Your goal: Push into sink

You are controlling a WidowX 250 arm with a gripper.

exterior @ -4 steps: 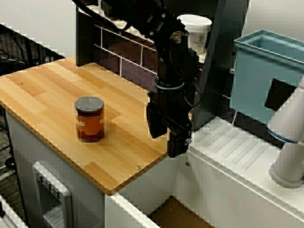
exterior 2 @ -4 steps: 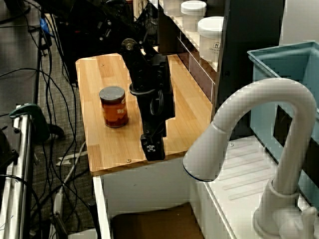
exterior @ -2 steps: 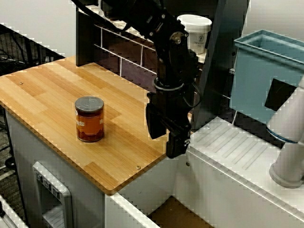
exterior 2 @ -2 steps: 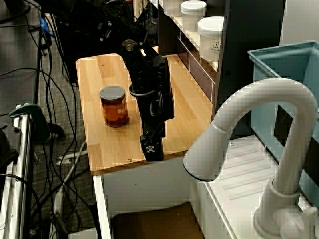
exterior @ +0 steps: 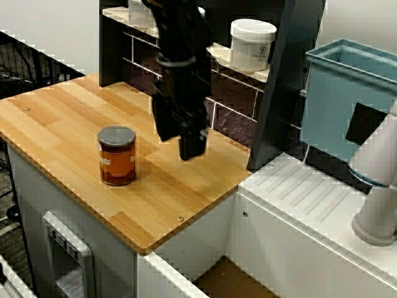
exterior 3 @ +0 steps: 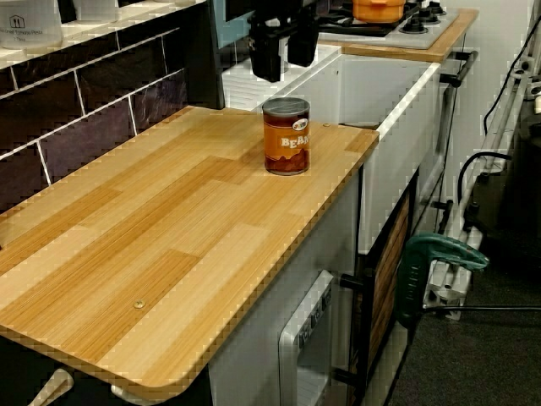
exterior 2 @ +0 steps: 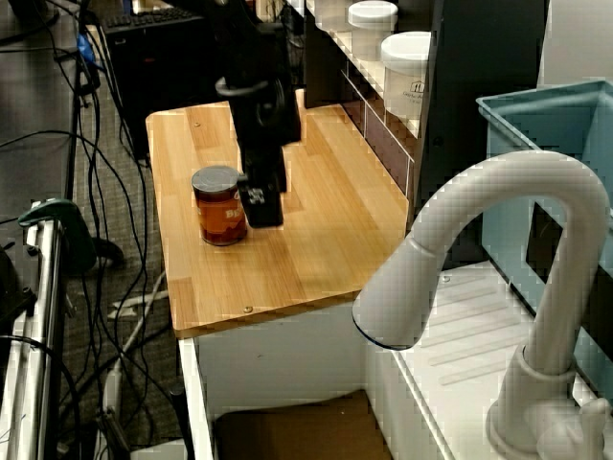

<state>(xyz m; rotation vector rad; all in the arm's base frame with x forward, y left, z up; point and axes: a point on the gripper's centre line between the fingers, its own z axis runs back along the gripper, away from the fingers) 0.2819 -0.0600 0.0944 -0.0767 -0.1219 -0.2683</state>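
Can (exterior 3: 286, 135) labelled "BEAN" upright on wooden counter (exterior 3: 169, 228), gripper (exterior 3: 283, 46) jaws spread above.

Looks like a mock kitchen set up inside a lab. You've got a wooden countertop (exterior: 68, 118), a white sink (exterior 3: 397, 85) with a curved white faucet (exterior 2: 498, 249), a ribbed draining board (exterior: 310, 192), dark tile backsplash (exterior 3: 93, 101), a shelf with white tubs (exterior: 251, 43) and a stove (exterior 3: 397, 21) with an orange pot. But cables (exterior 2: 96, 192) sprawl over the floor beside it and a green clamp (exterior 3: 431, 262) sits on a metal frame.
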